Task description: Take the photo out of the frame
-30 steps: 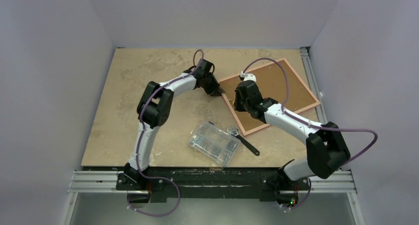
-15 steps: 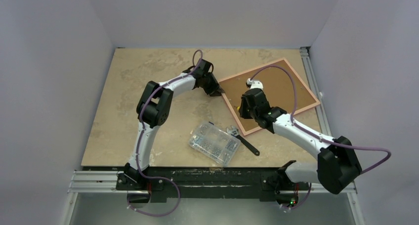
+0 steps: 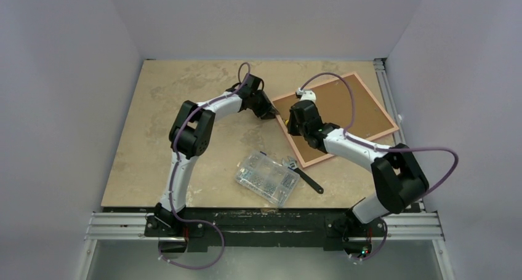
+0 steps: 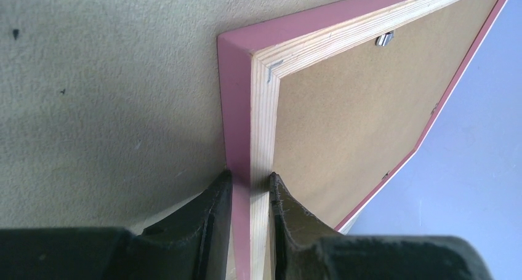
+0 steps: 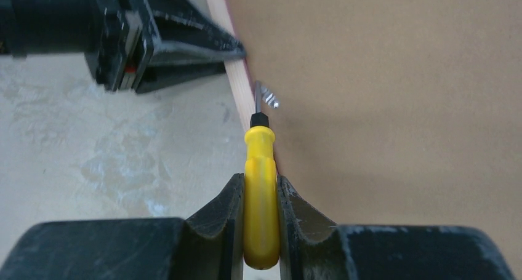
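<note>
On the counter (image 3: 184, 108), at the far right, the frame (image 3: 363, 111) was laid face down, with its brown back turned up. The photo could not be seen. The frame's rim was pinched near its left corner by the left hand (image 4: 249, 181). A yellow screwdriver (image 5: 260, 151) was squeezed in the right hand (image 5: 260, 183). Its tip was held just beside a small metal clip (image 5: 269, 97).
</note>
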Robot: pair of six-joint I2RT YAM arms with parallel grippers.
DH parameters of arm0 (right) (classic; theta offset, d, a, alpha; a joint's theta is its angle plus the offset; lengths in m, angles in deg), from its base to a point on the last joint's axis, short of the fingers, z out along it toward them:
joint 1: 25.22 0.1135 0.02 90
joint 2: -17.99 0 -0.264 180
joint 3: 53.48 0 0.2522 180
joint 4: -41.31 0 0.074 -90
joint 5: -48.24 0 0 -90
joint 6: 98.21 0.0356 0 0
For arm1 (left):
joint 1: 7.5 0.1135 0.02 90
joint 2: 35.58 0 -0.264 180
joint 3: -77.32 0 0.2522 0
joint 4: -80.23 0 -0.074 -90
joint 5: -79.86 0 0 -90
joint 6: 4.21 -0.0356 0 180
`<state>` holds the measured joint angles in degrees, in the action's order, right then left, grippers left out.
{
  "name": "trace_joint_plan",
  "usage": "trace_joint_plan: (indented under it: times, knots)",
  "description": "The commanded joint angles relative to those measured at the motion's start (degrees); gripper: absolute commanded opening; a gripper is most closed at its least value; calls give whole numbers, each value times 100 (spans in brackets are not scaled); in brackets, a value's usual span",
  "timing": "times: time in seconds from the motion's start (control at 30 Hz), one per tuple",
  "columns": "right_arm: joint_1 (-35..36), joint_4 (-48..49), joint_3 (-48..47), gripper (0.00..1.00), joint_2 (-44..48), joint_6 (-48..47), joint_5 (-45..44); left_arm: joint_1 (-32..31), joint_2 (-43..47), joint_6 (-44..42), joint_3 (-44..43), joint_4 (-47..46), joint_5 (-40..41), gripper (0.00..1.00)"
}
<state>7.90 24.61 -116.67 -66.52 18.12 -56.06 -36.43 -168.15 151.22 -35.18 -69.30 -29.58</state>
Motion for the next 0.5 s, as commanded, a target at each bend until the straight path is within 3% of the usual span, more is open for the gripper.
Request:
trace_joint_plan:
  times: [0.0,0.23,0.47]
  knots:
    - [20,538,-499,0,-527,-40,-854,-121,103,84,225,17,-16,0]
    - [12,305,-745,0,-260,-210,-790,-121,144,62,280,63,-64,0]
    - [14,-1398,-1272,0,454,-642,-185,-63,57,-100,40,140,-168,0]
